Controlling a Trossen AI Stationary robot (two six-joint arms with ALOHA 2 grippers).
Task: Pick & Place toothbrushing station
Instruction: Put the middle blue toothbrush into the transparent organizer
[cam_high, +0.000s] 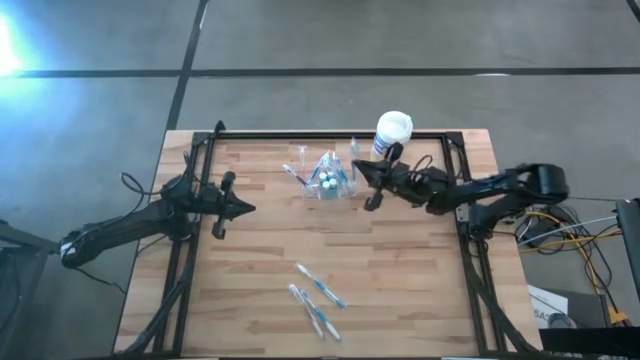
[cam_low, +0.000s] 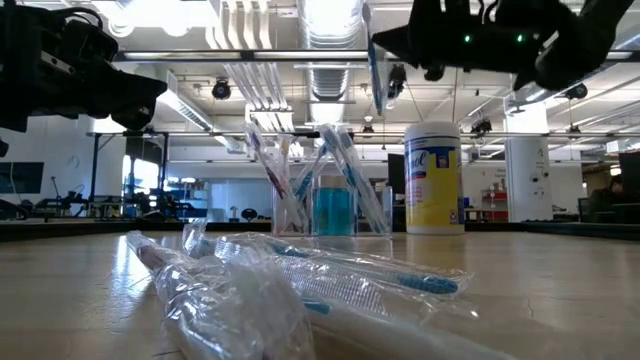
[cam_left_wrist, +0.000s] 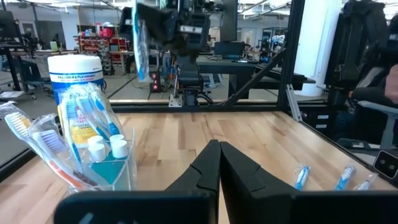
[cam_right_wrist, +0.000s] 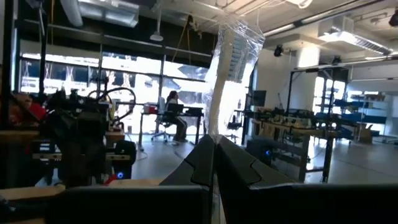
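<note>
We note right claw (cam_high: 357, 168) clamped on a wrapped toothbrush (cam_right_wrist: 227, 68) beside the station (cam_high: 328, 180); left claw (cam_high: 248, 209) closed, empty.

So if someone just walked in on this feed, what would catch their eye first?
Probably the right gripper, shut on a wrapped toothbrush dangling above the clear cup of toothbrushes at the table's far side. Next, the yellow canister beside it, and the wrapped toothbrushes lying loose near the front edge.
</note>
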